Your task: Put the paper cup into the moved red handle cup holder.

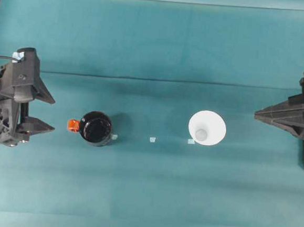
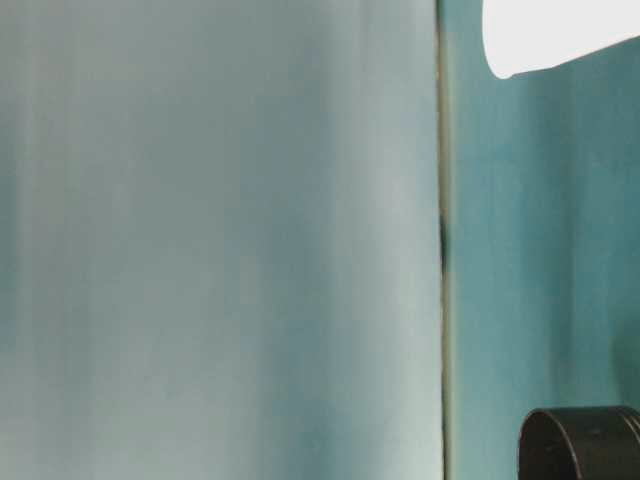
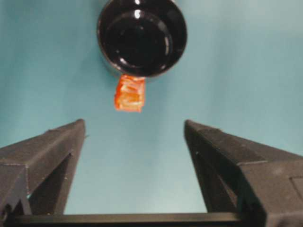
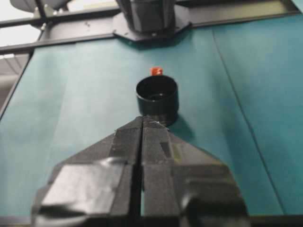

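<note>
The white paper cup (image 1: 207, 128) stands upright right of the table's middle, and its side shows in the table-level view (image 2: 550, 35). The glossy black red handle cup holder (image 1: 95, 128) sits left of centre, its red tab (image 1: 73, 125) pointing at my left gripper (image 1: 54, 115). That gripper is open and empty, a short way left of the tab. In the left wrist view the holder (image 3: 142, 38) and tab (image 3: 129, 93) lie ahead of the open gripper (image 3: 133, 124). My right gripper (image 1: 255, 115) is shut and empty, right of the cup. Beyond the shut right gripper (image 4: 144, 118) stands the holder (image 4: 157, 97).
A teal cloth (image 1: 145, 197) covers the table. Small pale tape marks (image 1: 152, 140) lie between the holder and the cup. The left arm's base (image 4: 147, 14) stands at the far end in the right wrist view. The holder's rim (image 2: 585, 445) shows in the table-level view.
</note>
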Robot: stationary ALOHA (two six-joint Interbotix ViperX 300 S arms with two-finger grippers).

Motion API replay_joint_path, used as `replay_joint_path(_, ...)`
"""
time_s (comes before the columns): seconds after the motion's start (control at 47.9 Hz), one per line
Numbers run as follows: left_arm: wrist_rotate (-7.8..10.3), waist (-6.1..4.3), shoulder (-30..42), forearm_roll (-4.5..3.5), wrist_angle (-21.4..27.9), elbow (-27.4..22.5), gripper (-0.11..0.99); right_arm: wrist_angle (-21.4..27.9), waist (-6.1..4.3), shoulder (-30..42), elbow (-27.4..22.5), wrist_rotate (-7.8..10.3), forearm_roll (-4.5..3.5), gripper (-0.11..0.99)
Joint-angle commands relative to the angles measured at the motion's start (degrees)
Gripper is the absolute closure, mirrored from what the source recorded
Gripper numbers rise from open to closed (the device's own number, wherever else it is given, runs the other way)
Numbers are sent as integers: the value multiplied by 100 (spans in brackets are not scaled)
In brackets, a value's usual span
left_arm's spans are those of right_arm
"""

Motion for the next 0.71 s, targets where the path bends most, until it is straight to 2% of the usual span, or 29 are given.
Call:
replay_joint_path(0.0, 0, -9, 26, 9, -44, -149, -3, -26, -26, 26, -132, 53, 9, 99)
replay_joint_path(0.083, -26, -18, 97, 9, -53, -176, -3, -26, -35, 26, -132, 53, 9, 99)
replay_joint_path(0.167, -158, -62, 290, 9, -44, -246, -3, -26, -35, 26, -132, 53, 9, 99)
replay_joint_path(0.271, -185, -62, 624, 9, -35, -308, -3, -26, -26, 26, -132, 53, 9, 99)
replay_joint_path(0.438, -97, -149, 1125, 18, -62, -413, -3, -18, -35, 26, -132, 53, 9, 99)
replay_joint_path(0.688, 97, -149, 1582, 18, -229, -439, -3, -18, -35, 26, -132, 53, 9, 99)
